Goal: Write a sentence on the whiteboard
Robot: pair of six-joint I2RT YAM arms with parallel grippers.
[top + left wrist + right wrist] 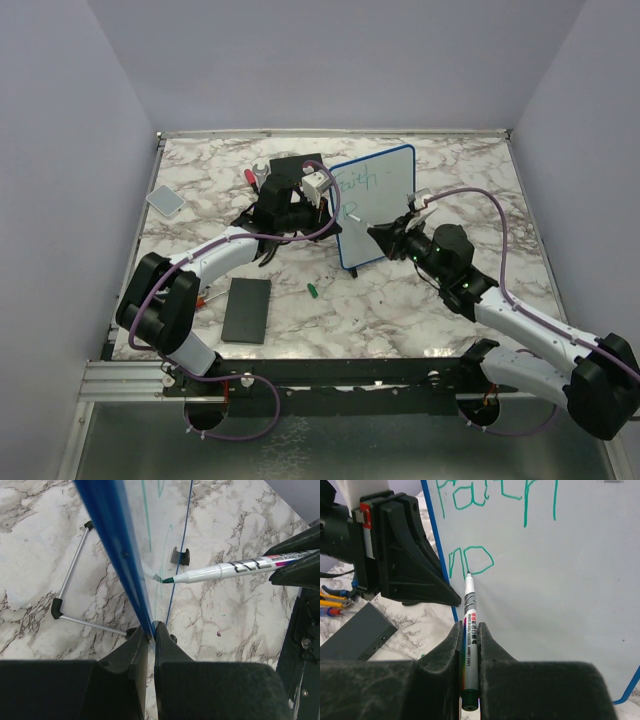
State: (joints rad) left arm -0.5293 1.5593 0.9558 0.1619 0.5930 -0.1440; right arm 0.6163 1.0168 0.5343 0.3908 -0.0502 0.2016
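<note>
The whiteboard [378, 205] stands upright with its blue frame, tilted across the middle of the table. My left gripper [152, 628] is shut on the frame's left edge [117, 540]. Green lettering of the sentence [495, 495] runs along the top of the board's face [555, 585], and a second line [470, 560] starts below it. My right gripper [470, 628] is shut on a white marker [469, 605]. The marker's green tip rests against the board at the bottom of that second line. The left wrist view has the marker [225, 571] coming in from the right.
A black slab [247, 309] lies front left, and a green cap [312, 290] sits near it. A grey pad [166, 200] is at far left. A black block [295, 165] and red-handled tools [250, 175] lie behind the left arm. The board's wire stand [70, 580] rests on the marble.
</note>
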